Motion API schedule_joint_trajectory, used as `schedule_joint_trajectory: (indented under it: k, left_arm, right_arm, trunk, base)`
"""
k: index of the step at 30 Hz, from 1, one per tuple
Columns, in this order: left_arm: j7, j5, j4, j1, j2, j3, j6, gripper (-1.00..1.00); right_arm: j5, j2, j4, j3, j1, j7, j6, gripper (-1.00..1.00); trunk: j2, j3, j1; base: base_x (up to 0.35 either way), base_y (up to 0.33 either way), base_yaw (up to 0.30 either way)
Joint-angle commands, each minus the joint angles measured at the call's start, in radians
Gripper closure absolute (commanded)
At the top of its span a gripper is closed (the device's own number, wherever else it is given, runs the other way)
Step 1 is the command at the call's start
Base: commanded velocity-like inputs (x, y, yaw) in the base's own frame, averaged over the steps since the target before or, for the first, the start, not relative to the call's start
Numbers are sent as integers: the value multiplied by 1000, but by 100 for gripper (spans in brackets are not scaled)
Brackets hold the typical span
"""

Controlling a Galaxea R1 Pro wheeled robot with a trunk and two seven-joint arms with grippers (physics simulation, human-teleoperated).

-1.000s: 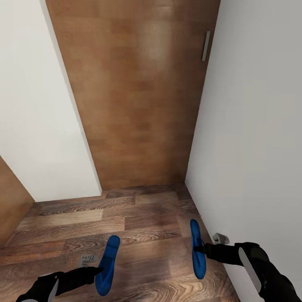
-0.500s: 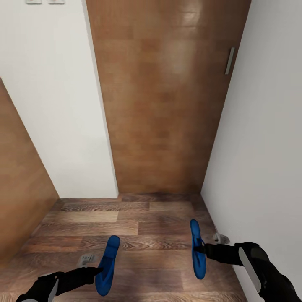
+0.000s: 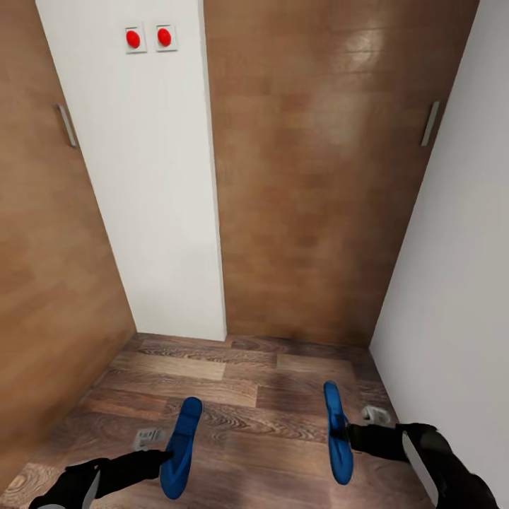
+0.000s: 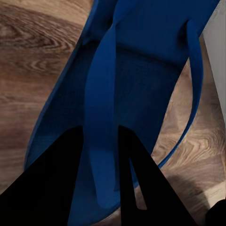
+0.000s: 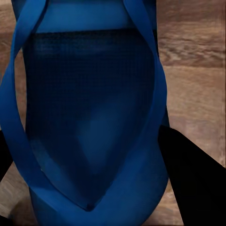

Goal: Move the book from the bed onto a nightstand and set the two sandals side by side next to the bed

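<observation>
Left gripper [image 3: 168,458] jaws clamp one flat bright blue sandal [image 3: 180,447]; right gripper [image 3: 345,435] jaws clamp the other blue sandal [image 3: 337,432], above wood-plank floor [image 3: 261,396].

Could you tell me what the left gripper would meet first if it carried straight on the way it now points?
The left gripper is already shut on a blue sandal; beyond it lies bare wood floor, though depth is unclear.

Blue sandal [image 5: 92,117] w/ V-shaped strap takes up most of frame, centre to left, over wood-plank floor [image 5: 193,70] at right edge, black gripper finger [image 5: 197,179] at lower right (partly behind sandal's edge).
</observation>
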Motion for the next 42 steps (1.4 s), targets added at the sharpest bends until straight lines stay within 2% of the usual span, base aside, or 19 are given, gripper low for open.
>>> schedule_joint_trajectory:
  k: [1,3,4,5,8,9,11,13,15,19,23,26,28,32,38,42]
  left_arm:
    - [10,-5,-1,-1,-1,9,10,100]
    - [35,-4,0,-1,-2,9,9,100]
    - [53,-4,1,-1,-5,10,8,100]
    - [60,-4,1,-1,-8,10,5,100]
    - [74,-5,1,-1,-15,10,-7,100]
    - [114,-6,2,-1,-31,10,-33,100]
    - [166,-6,7,-1,-45,10,-48,100]
    - [241,-6,61,-1,-53,9,-67,100]
    - [290,-6,100,-1,-55,9,-91,100]
    - [367,-4,135,-1,-67,10,-132,100]
    - [383,-4,140,-1,-88,10,-139,100]
    - [389,-4,140,-1,-94,10,-140,100]
    - [399,-4,141,-1,-95,11,-140,100]
    - [433,-4,141,-1,-96,11,-141,100]
    - [441,-4,142,-1,-96,10,-141,100]
    - [441,-4,141,-1,-96,10,-140,100]
  right_arm:
    - [9,0,38,-1,0,-2,-47,100]
    - [49,0,95,-1,-1,0,-125,100]
    - [82,0,139,-1,0,1,-180,100]
    - [96,0,158,-1,0,1,-202,100]
    - [112,0,198,-3,0,2,-230,100]
    - [118,0,273,-3,-1,2,-241,100]
    - [121,0,336,-4,-1,2,-252,100]
    - [120,-2,403,-4,-1,2,-351,100]
    - [118,-3,444,-5,0,3,-436,100]
    - [118,-6,493,-5,0,4,-520,100]
    - [118,-6,501,-5,-1,3,-533,100]
    - [118,-7,502,-5,-1,2,-535,100]
    - [118,-7,503,-5,-1,2,-535,100]
    - [117,-7,503,-5,-1,2,-536,100]
    - [116,-7,503,-5,-1,1,-536,100]
    - [117,-7,503,-5,-1,1,-536,100]
  trunk:
    - [0,3,-1]
    - [0,11,-2]
    - [1,15,-2]
    - [1,19,-2]
    - [1,30,-4]
    - [2,34,-4]
    - [2,42,-5]
    - [3,49,-6]
    - [3,57,-7]
    - [4,73,-9]
    - [5,88,-11]
    - [6,100,-12]
    - [6,107,-13]
    - [6,107,-13]
    - [6,107,-13]
    - [21,121,-21]
  base:
    - [0,0,293]
    - [0,0,294]
    - [0,0,294]
    - [0,0,294]
    - [0,0,294]
    - [0,0,294]
    - [0,0,294]
    - [0,0,294]
    - [0,0,294]
    - [0,0,293]
    - [0,0,293]
    - [0,0,293]
    - [0,0,293]
    - [0,0,293]
    - [0,0,173]
    - [0,0,21]
